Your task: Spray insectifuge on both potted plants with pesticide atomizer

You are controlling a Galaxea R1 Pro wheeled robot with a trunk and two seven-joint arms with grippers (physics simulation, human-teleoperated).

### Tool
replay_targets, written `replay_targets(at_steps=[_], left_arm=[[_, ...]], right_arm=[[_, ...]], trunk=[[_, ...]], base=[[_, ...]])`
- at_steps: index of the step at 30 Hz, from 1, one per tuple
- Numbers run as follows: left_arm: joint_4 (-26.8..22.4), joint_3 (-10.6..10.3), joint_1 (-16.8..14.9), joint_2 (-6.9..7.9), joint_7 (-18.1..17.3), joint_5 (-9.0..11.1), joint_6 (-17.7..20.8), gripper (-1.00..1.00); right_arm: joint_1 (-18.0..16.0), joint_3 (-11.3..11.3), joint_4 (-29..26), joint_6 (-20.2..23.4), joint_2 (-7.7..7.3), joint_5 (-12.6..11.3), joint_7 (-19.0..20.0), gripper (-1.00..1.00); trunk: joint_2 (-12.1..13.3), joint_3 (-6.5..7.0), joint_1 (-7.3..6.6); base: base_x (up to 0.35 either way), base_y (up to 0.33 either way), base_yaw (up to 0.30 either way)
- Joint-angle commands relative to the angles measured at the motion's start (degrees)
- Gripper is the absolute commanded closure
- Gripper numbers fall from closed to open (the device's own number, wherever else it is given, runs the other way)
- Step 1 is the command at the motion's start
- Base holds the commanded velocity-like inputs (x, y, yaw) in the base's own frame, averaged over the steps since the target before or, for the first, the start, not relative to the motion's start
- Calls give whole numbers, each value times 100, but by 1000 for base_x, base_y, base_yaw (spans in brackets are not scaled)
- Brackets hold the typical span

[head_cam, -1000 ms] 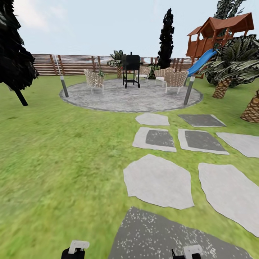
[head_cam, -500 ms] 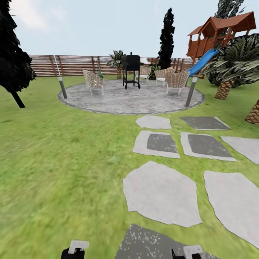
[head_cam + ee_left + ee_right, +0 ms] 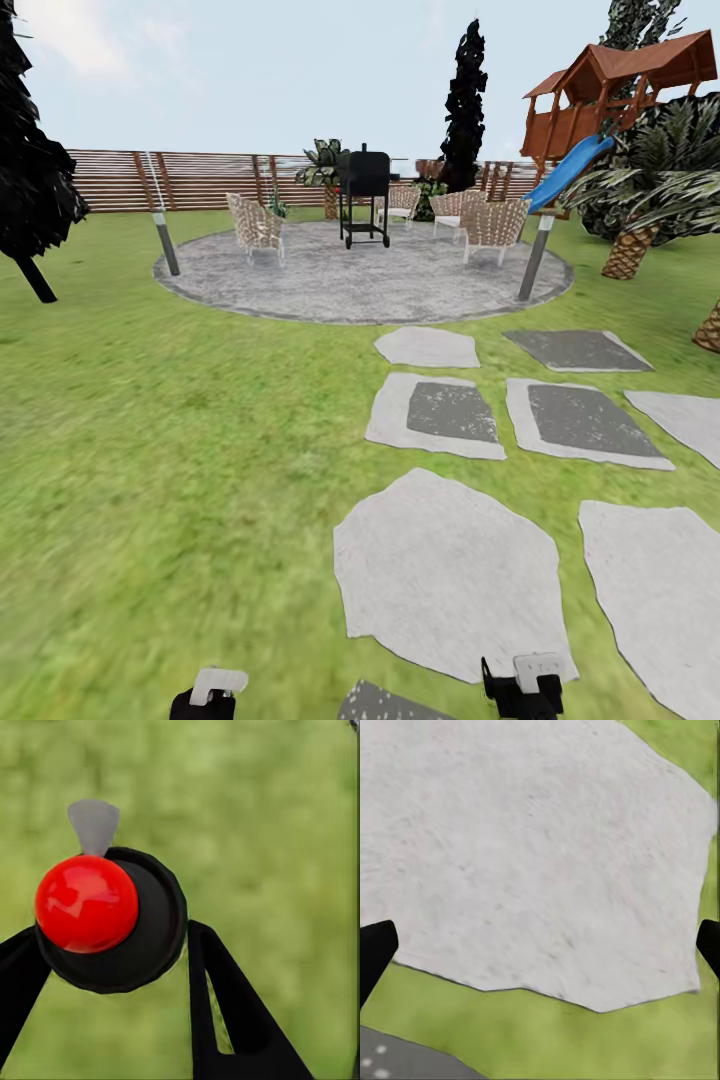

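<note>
The right gripper (image 3: 540, 949) is spread wide, its black tips at opposite edges of its wrist view, with nothing between them; just below it lies a pale stepping stone (image 3: 532, 847) edged by grass. The left gripper (image 3: 112, 1020) hangs over lawn (image 3: 285, 832); the sprayer, with a red ball (image 3: 86, 902) top on a black body, is held in its fingers (image 3: 225, 1020), and I cannot tell how far it is open. Well ahead of both are the round patio (image 3: 400, 285), wicker chairs (image 3: 258, 228), a grill (image 3: 365, 195) and the slat fence (image 3: 200, 180). Over the last second the stones have slid down the head view and the patio has drawn nearer; the camera moved, so the robot is probably driving into the garden. The two small potted plants cannot be placed from here; carrying the sprayer to them likely comes next.
</note>
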Motion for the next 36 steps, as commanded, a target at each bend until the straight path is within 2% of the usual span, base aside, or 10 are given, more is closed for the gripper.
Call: replay_targets(at_steps=[1,36], left_arm=[[5,-41,-4,2,-18,60,-19,100],[5,-41,-4,2,-18,61,-19,100]], right_arm=[[-4,-29,-27,-16,-1,66,-23,-100],[-3,-14,3,-34,-21,105,-12,-100]], trunk=[[-2,-5,2],[-2,-5,2]], base=[[323,-115,0],[323,-115,0]])
